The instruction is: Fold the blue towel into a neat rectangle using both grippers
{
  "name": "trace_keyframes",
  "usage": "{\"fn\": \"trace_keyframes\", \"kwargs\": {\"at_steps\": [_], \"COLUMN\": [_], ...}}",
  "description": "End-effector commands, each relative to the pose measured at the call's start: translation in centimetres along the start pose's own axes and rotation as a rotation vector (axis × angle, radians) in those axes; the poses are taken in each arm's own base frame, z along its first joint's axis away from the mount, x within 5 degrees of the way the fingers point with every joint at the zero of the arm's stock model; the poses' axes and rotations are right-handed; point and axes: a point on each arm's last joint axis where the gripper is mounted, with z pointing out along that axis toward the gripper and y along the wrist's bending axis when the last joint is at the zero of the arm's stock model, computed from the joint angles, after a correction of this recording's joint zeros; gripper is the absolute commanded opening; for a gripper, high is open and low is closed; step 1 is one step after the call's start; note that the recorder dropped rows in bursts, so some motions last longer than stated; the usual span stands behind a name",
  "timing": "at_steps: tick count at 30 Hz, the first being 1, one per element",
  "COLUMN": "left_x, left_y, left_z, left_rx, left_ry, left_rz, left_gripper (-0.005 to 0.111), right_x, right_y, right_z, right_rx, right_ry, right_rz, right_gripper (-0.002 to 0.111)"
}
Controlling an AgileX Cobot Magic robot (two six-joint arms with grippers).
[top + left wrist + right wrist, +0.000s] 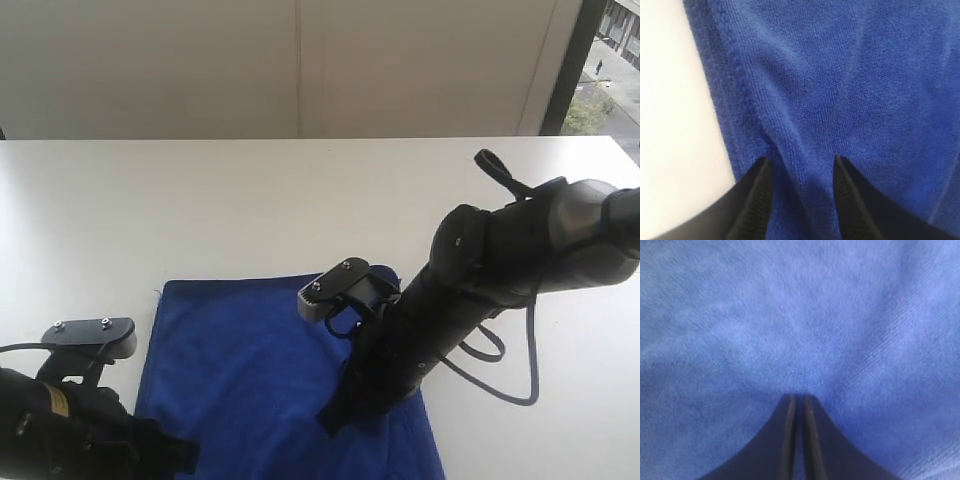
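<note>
while left pincer [801,160] rests spread on blue towel [850,75], right pincer [799,397] pinches it.

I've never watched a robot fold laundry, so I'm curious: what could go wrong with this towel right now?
The left gripper stands open astride a ridge of the blue towel; closing off-centre could miss it. The right gripper looks shut, and whether it caught cloth is unclear; lifting might leave that side behind, skewing the fold.
</note>
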Motion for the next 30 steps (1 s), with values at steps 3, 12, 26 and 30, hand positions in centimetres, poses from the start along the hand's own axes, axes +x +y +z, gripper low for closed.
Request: {"fn": "trace_keyframes", "kwargs": {"at_steps": [3,12,26,30], "left_x": [0.2,1.1,2.4,2.7], "left_y": [0.5,0.6,-0.5,-0.8], "left_z": [0.2,0.1,-3.3,-3.3], "left_rx": [-0.022,-0.028,0.069,0.111], "left_ry": [0.020,0.118,0.165,0.183], "left_rz": [0.015,-0.031,0.023,0.040], "left_gripper": [0.045,0.045,0.045,0.045], "right_x": [0.8,1.0,1.0,1.0], "right_y": [-0.5,-0.6,-0.6,-0.6], "right_z": [1.9,2.3,2.3,2.3], "right_rx": [-0.015,-0.018,-0.018,-0.018], "right_ry": [0.060,0.073,0.073,0.073], "right_rz": [0.012,0.015,0.010,0.010], "right_gripper": [0.007,0.007,0.007,0.007]}}
